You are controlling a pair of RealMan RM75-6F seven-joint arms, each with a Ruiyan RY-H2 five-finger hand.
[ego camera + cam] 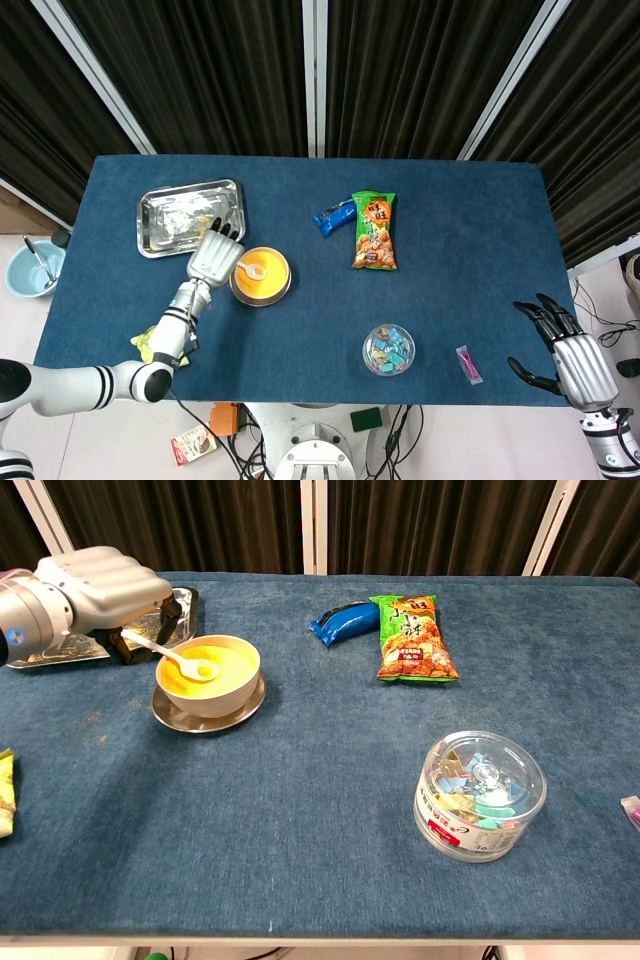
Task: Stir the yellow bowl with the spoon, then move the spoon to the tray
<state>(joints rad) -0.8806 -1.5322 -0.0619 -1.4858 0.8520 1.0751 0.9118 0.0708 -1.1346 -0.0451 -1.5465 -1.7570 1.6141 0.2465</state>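
Hidden bits: fingertips of the silver left robot hand drop behind the spoon handle in the chest view, so contact is honestly hard to call. Right edge of that view cuts off a small pink packet.
Left hand: hovering just left of the yellow bowl on its metal saucer, knuckles up, fingers curled down toward the handle end. Can't tell if it's pinching the spoon or just near it.
Spoon: small white plastic spoon sits in the bowl, scoop end in the yellow stuff, handle sticking out over the rim toward the left hand.
Tray: shiny rectangular steel tray sits just behind the left hand, near the bowl, partly blocked by the hand in the chest view.
Right hand: silver right robot hand off the table's near right corner, fingers spread apart, holding nothing.
Other stuff: green snack bag touching a blue wrapper; round clear tub of colourful bits near the front.
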